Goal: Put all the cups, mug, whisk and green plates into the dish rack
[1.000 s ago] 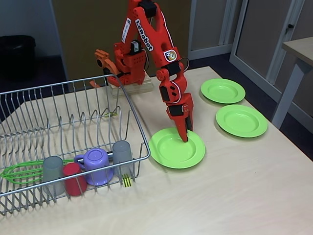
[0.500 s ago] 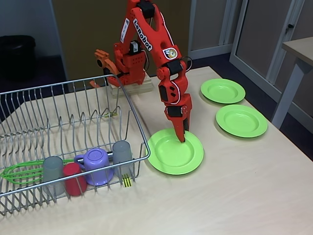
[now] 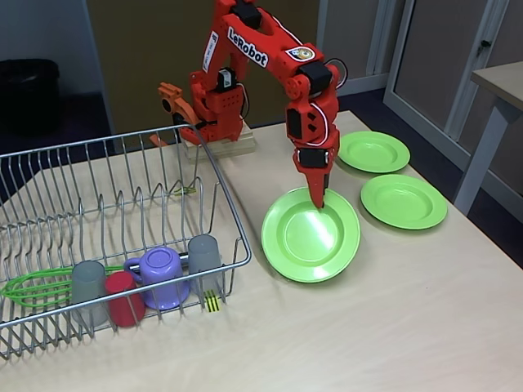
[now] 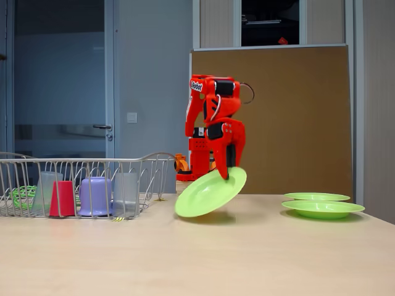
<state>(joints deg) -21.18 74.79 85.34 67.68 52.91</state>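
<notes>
Lifted since a second ago, the nearest green plate (image 3: 310,237) now hangs tilted off the counter (image 3: 392,327), where earlier it lay flat beside the dish rack (image 3: 106,212); the arm has swung up and toward the right of the fixed view. The pincer (image 3: 317,196) is clamped on the plate's far rim, its jaws pointing down. In the low side view the same plate (image 4: 210,192) slopes with its upper edge pinched in the pincer (image 4: 225,172) and its lower edge just above the counter, close to the rack's (image 4: 80,185) end wall.

Two more green plates (image 3: 373,151) (image 3: 404,201) lie flat on the counter to the right, near each other and well apart from the rack.

Inside the rack, along its near side, stand a grey cup (image 3: 88,294), the red cup (image 3: 124,299), the lilac mug (image 3: 160,278) and a second grey cup (image 3: 204,258), all upside down and close together. The whisk (image 3: 37,286) lies on the rack floor to their left, its green wires just beside the first grey cup
</notes>
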